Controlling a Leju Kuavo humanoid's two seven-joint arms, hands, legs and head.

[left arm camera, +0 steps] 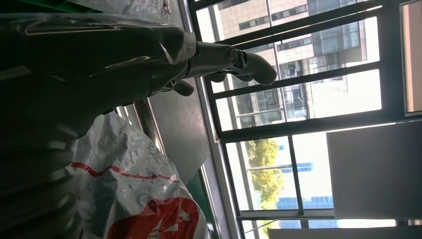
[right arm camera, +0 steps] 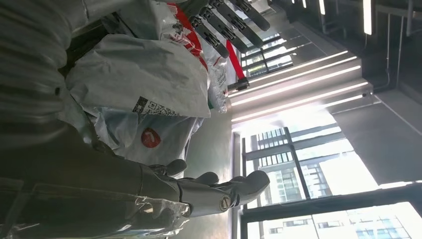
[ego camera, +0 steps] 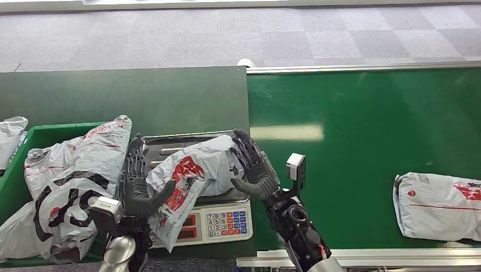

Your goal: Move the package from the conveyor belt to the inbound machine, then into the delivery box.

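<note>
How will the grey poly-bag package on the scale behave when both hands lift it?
The package looks floppy: one end droops over the scale's front. Its glossy, wrinkled film may slip between the left hand and right hand.

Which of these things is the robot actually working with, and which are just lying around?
Working with:
- grey package, lying between left hand and right hand
- scale under it
- green box

Lying around:
- package on the belt
- bags in the box
</note>
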